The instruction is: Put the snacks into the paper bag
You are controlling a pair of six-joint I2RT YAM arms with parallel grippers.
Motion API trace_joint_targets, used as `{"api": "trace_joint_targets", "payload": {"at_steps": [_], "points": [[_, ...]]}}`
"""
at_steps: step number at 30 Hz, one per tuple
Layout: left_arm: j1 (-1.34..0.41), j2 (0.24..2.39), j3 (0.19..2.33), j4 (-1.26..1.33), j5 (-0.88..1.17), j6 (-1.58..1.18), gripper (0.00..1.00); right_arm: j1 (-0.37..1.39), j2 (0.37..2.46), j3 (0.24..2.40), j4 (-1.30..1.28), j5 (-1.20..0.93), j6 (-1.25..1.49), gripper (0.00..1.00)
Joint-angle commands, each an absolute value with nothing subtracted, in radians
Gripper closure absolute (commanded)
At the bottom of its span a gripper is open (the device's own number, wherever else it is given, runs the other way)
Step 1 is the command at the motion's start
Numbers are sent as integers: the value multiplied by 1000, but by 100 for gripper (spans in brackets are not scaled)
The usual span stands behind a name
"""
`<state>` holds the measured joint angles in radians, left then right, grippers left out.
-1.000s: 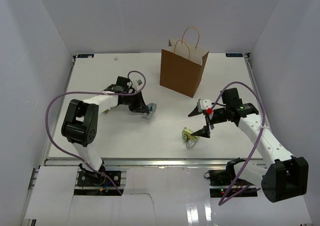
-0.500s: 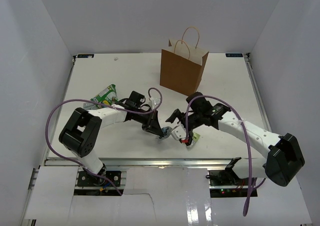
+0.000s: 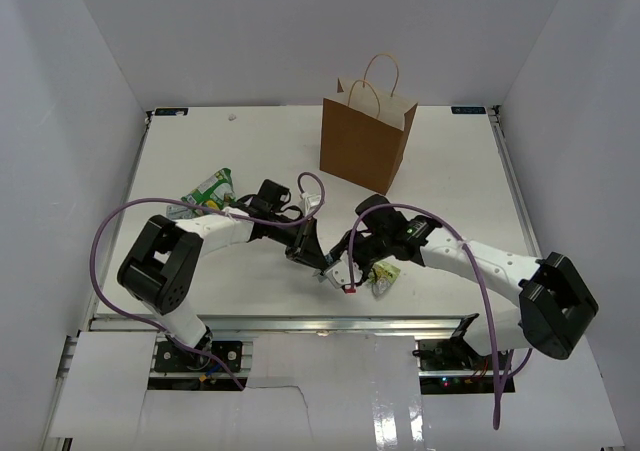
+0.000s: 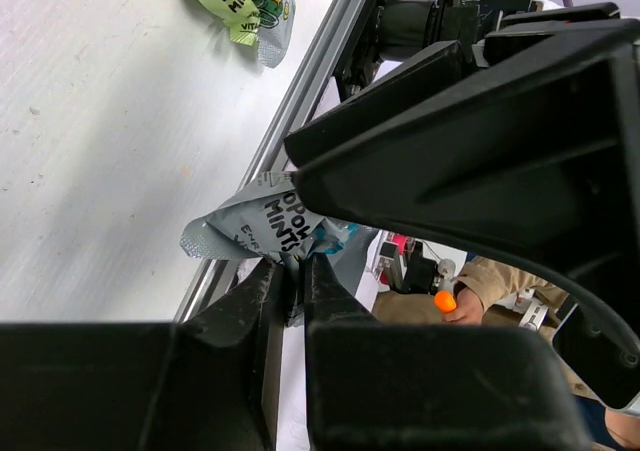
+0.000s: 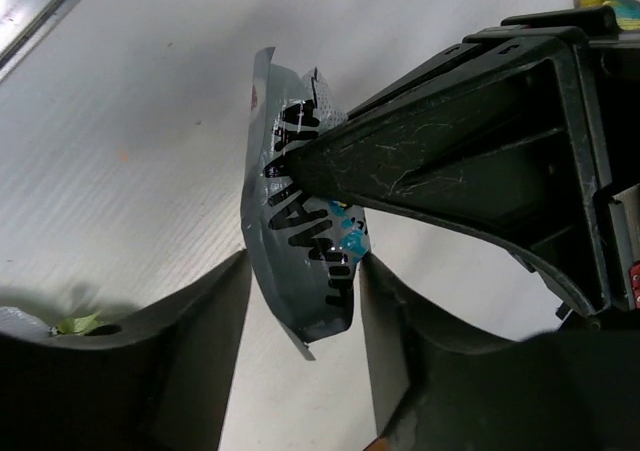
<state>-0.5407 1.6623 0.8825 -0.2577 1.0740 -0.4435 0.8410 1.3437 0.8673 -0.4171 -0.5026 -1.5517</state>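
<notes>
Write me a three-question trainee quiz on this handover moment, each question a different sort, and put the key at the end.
1. Fill in: the paper bag stands ____, with its handles on top.
2. True or false: the left gripper is shut on the silver-grey packet.
3. Where are the fingers of the right gripper?
A. On either side of that same packet.
B. Inside the paper bag.
C. Up in the air, with nothing between them.

Key: 1 upright; 2 true; 3 A.
</notes>
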Motion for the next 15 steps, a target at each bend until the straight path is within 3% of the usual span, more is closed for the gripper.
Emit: {"api": "trace_joint_targets", "payload": {"at_steps": [1, 5, 6, 9, 14, 15], "points": [[-548, 1635, 931, -238, 1140, -439, 81, 850, 1356, 871, -359, -485, -1506, 50], [-548, 1640, 953, -241, 1146, -446, 74, 850, 1342, 876, -376, -512, -1480, 69], [-548, 1640, 954, -244, 1141, -449, 71, 850, 1339, 876, -379, -517, -1464, 90], [-546, 1635, 972, -270, 1102, -445, 56, 850, 1319, 868, -393, -531, -1445, 92], [-535, 1597, 1050, -353, 1004, -399, 49, 842, 1260, 824, -414, -535, -1391, 92], [-529, 1579, 1067, -389, 938, -376, 41, 835, 1237, 816, -414, -538, -1378, 92]]}}
